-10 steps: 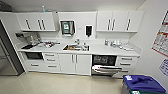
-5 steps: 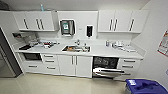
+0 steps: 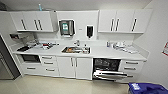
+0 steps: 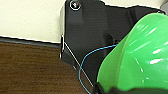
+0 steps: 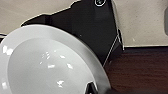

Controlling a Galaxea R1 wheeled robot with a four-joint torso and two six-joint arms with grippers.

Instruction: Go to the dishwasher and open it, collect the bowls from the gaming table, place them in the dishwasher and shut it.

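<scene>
A white kitchenette is seen from the head view, facing a run of cabinets under a long white countertop point(image 3: 105, 53) with a steel sink point(image 3: 75, 50) near its middle. The dishwasher point(image 3: 107, 68) is set into the lower cabinets at about four o'clock from the picture's centre, to the right of the sink. Its door point(image 3: 110, 74) is already dropped open toward the room, and the dark interior with a rack is exposed above it. The door's long edge is laid parallel to the cabinet front.

In the left wrist view, a bright-green translucent bowl point(image 4: 140, 57) is seen large and close against the left gripper point(image 4: 117, 90); it is judged to be clamped there by its rim, though the fingers themselves cannot be made out. In the right wrist view, a white bowl point(image 5: 47, 65) is likewise judged held at its edge by the right gripper point(image 5: 98, 91). A dark wood-grain surface is seen beneath both.

The dishwasher is judged to lie ahead and to the right, so the right arm is judged the nearer.
</scene>
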